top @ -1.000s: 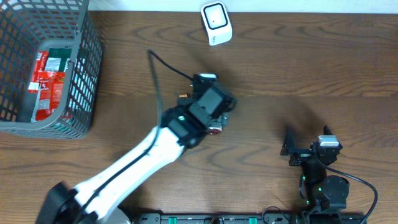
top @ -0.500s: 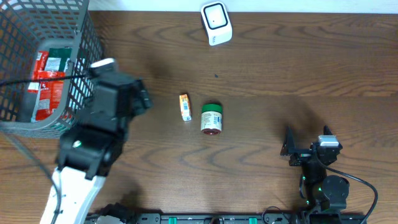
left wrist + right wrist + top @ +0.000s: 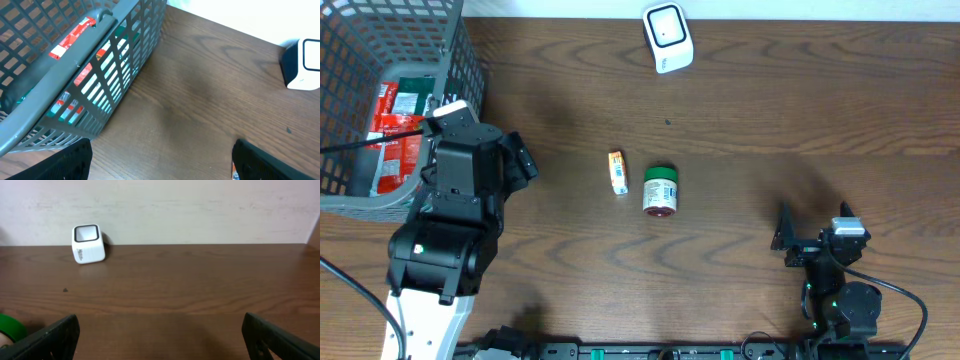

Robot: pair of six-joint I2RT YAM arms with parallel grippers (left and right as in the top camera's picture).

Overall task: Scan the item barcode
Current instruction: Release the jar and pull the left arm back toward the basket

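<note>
Left gripper (image 3: 160, 162) wide open, nothing between fingers, hanging over bare wood right next to grey basket (image 3: 390, 203). Red packets (image 3: 395, 125) lying inside basket. Right gripper (image 3: 160, 335) spread wide too, empty, sitting low at near right side of table (image 3: 770, 110). Items are mid-table, well apart from both arms: small orange box (image 3: 618, 172), and just beside it green-lid jar (image 3: 660, 191), looks tipped on side. White scanner (image 3: 667, 37) at far edge, window showing from above.

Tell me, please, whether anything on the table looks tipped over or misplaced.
The green-lidded jar appears to lie on its side, just right of the small orange box; nothing else stands out.
</note>
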